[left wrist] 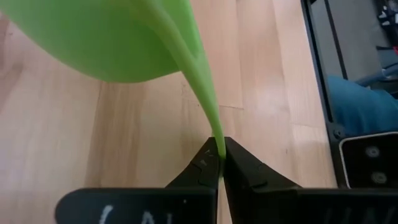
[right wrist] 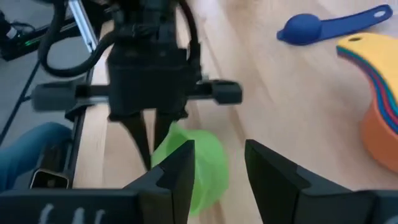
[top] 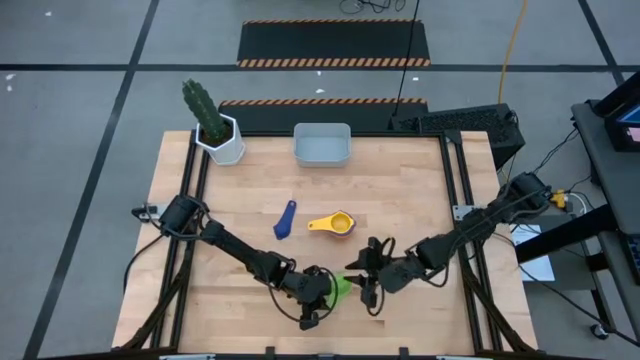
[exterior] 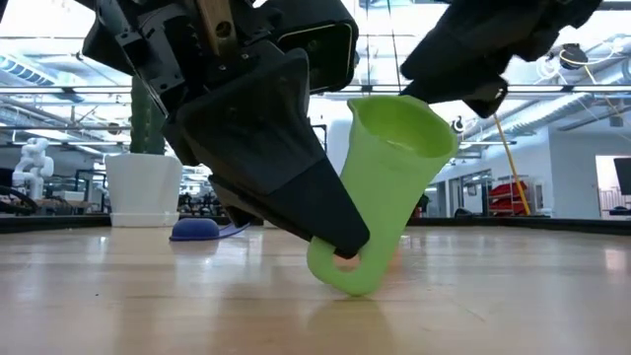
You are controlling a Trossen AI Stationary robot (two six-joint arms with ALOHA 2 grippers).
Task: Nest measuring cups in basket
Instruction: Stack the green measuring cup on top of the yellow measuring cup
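My left gripper [left wrist: 219, 163] is black, and the measuring cup [exterior: 389, 187] pinched in it is bright lime green. My right gripper [right wrist: 217, 168] is the same matte black. At twelve o'clock from the green cup lies a nested stack of cups [top: 335, 224], yellow over an orange bowl, with red, green and blue edges showing between. At eleven o'clock lies a dark blue scoop [top: 285, 220]. The basket [top: 321, 146] is pale grey-blue. The cactus [top: 203, 108] is dark green in a white pot [top: 226, 143]. The table [top: 400, 190] is pale wood-grain.

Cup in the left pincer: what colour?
Light green cup, pinched by its handle in the left pincer; clearest in the low view.
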